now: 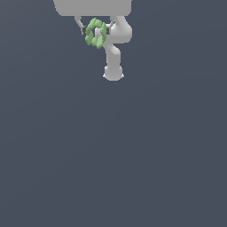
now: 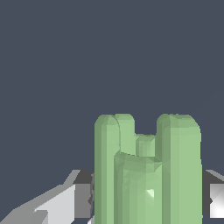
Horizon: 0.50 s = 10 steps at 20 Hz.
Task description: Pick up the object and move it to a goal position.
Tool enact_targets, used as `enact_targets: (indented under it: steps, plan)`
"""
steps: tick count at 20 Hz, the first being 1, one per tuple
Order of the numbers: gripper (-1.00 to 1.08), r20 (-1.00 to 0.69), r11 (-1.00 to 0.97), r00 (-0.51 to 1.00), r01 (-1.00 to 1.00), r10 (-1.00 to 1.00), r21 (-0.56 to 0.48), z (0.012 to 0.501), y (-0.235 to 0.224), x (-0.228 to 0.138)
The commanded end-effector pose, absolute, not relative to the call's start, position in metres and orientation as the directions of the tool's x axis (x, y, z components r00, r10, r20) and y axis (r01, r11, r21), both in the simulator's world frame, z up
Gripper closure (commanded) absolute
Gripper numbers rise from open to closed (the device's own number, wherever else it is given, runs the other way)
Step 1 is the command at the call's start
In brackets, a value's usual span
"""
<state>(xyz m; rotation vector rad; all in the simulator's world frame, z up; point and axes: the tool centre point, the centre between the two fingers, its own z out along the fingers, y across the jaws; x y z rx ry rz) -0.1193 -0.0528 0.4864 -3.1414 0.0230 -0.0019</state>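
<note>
The object, a small light-green ring [image 1: 96, 33] of lumpy bead-like segments with a central hole, hangs near the top of the exterior view, held between the two fingers of my gripper [image 1: 95, 31]. The gripper is shut on it, one finger on each side. The ring is lifted well above the dark floor. In the wrist view the ring [image 2: 146, 170] shows edge-on as tall green lumps filling the space between the grey fingers [image 2: 83, 200]. No goal marker shows in either view.
The arm's white links and base [image 1: 113, 71] stand just behind and below the gripper in the exterior view. A flat dark grey floor [image 1: 113, 155] fills everything else in both views.
</note>
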Motion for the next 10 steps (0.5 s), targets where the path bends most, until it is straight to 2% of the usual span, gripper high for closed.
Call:
enact_targets:
  steps: [1, 10]
  plan:
    - [1.08, 0.000, -1.000, 1.000, -0.014, -0.014, 0.000, 0.497, -0.054, -0.120]
    - [1.08, 0.000, -1.000, 1.000, -0.014, -0.014, 0.000, 0.506, -0.056, -0.119]
